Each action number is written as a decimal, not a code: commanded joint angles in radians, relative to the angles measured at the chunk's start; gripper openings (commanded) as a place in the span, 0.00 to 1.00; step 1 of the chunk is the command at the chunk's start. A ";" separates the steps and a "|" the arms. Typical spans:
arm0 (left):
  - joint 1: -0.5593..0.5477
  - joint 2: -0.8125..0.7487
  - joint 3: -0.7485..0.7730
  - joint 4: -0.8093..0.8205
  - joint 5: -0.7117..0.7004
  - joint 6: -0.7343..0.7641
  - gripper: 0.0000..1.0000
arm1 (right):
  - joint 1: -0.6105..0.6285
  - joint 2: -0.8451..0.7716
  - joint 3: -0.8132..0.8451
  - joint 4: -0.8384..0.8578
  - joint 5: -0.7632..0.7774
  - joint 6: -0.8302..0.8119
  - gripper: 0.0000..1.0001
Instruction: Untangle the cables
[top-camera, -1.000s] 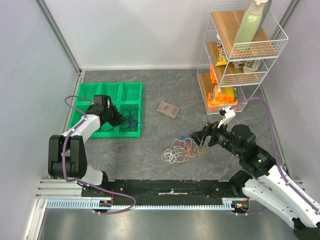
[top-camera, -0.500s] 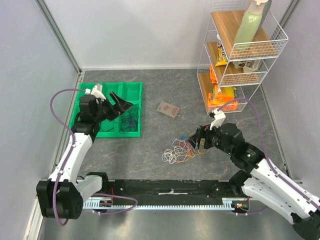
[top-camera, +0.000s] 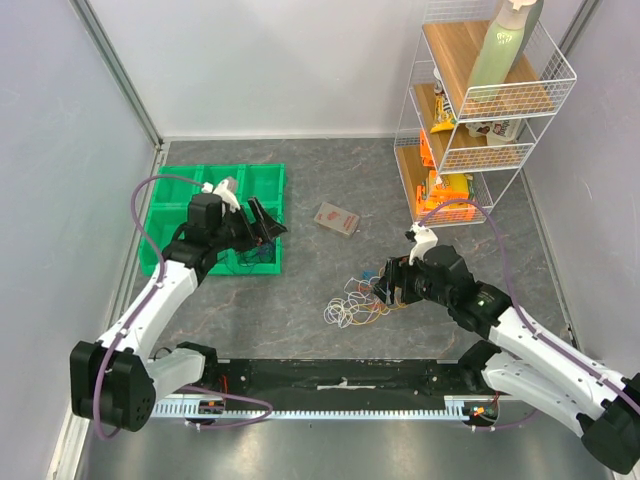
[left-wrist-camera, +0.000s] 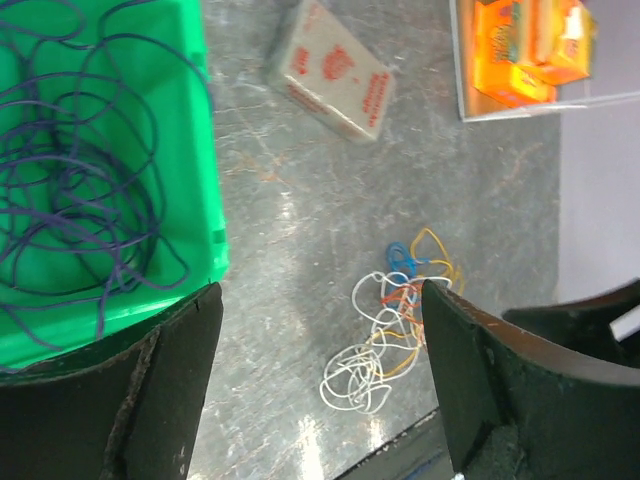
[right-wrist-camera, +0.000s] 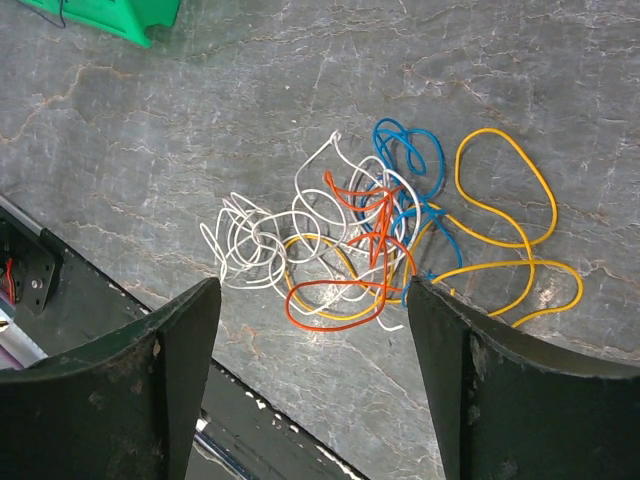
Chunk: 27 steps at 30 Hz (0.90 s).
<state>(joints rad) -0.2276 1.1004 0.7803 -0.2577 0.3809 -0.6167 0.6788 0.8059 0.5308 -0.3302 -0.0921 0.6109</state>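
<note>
The right pincer (right-wrist-camera: 312, 295) is spread wide and holds nothing. It hangs over the cables (right-wrist-camera: 370, 235), a tangle of white, orange-red, blue and yellow loops lying on the worktop (right-wrist-camera: 150, 120) between its fingers. The left pincer (left-wrist-camera: 322, 300) is also spread and empty, at the tray (left-wrist-camera: 195, 120) edge. A purple cable (left-wrist-camera: 70, 190) lies in the tray beside one finger.

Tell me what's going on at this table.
Two arms are sorting cables. The right gripper hovers open over the tangle of white, orange-red, yellow and blue loops on the table, gripping nothing. The left gripper is open and empty at the edge of the green tray, where a purple cable already lies on its own.
</note>
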 joint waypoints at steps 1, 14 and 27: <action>0.002 -0.004 0.048 -0.086 -0.193 -0.003 0.86 | 0.002 -0.017 -0.008 0.029 -0.014 0.024 0.82; 0.059 -0.309 -0.120 -0.241 -0.604 -0.128 0.98 | 0.004 -0.034 -0.014 0.034 -0.023 0.016 0.82; 0.157 -0.225 -0.233 -0.115 -0.430 -0.035 0.18 | 0.004 -0.097 -0.023 0.023 -0.005 0.009 0.83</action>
<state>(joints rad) -0.0795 0.8581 0.5655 -0.4358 -0.0494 -0.6720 0.6788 0.7235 0.5125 -0.3290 -0.1074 0.6281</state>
